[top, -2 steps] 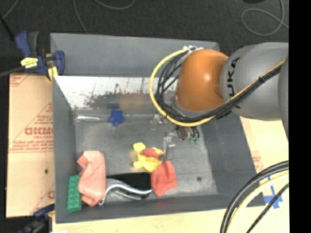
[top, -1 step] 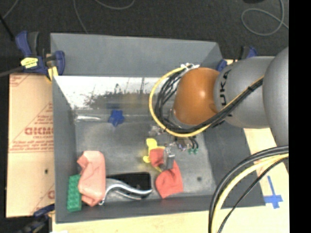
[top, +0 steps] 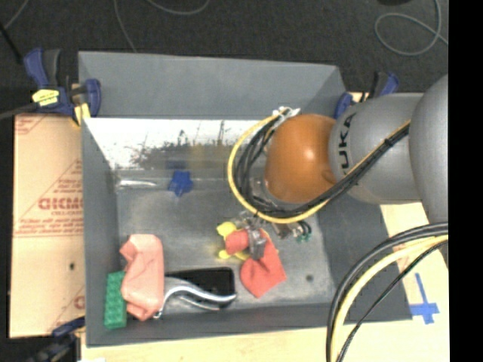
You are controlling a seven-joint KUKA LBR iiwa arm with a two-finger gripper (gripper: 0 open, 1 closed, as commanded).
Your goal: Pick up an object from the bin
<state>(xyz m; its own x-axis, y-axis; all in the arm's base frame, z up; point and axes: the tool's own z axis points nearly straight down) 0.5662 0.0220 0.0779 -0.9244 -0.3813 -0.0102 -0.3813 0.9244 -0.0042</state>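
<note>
red-and-yellow toy — right at gripper, red cloth beside

The gripper sits at the red cloth's upper edge, seemingly touching a yellow-and-red toy. Left of the red cloth lie a black tool, a pink cloth and a green block.

Robot lab w/ KUKA arm, metal bin
</note>
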